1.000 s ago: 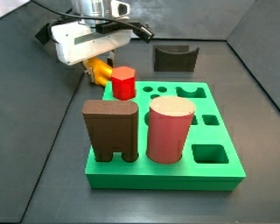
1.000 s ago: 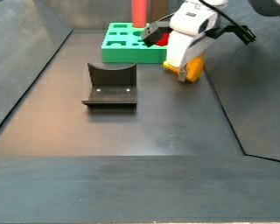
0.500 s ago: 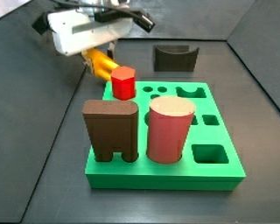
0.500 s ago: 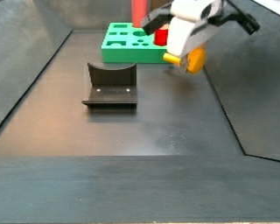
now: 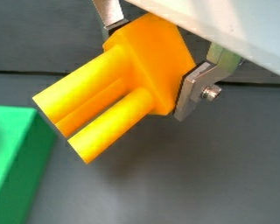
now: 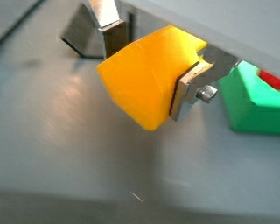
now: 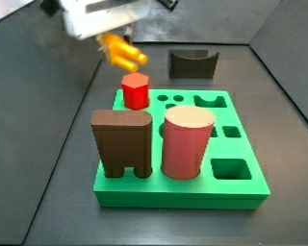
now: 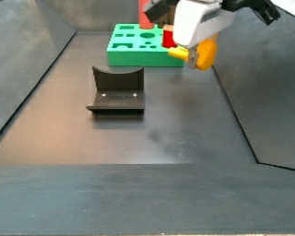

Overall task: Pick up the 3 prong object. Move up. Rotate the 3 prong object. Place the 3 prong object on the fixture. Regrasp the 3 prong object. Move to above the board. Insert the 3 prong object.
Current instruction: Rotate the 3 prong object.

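1. 3 prong object (image 5: 122, 83) now well clear of the floor, tilted, clamped between my fingers (image 5: 202, 81).
2. Gripper (image 8: 197, 39) has climbed since a second ago; lift still under way.
3. Next, I reckon: rotate, then set on fixture (image 8: 115, 89).

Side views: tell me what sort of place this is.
Likely a robot test cell for insertion tasks: a dark walled floor, a green board with shaped cut-outs, and a fixture. The end effector holds the 3 prong object aloft.
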Robot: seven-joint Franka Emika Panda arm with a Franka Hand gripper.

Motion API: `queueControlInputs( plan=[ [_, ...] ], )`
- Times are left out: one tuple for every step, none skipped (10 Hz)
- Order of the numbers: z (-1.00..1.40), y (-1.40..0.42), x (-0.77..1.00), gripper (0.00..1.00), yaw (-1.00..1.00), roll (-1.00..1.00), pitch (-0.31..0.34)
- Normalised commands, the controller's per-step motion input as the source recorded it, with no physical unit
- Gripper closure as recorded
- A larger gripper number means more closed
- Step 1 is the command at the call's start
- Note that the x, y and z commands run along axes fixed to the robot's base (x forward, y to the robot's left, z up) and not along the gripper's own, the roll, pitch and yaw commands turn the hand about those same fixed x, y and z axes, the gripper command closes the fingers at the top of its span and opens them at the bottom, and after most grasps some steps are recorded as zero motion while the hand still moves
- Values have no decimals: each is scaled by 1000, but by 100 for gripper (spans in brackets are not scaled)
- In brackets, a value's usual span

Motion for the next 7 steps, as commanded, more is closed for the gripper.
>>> queueControlInputs(
  plan=[
    [309, 1000, 390, 100, -35, -47, 92],
    [284, 1000, 341, 100, -29, -69, 89],
    [260, 1000, 307, 100, -27, -81, 86],
    [231, 1000, 279, 100, -26, -94, 82],
    [181, 870, 229, 100, -26, -101, 79],
    [65, 548, 121, 100, -29, -121, 84],
    [14, 364, 83, 100, -28, -132, 82]
  ],
)
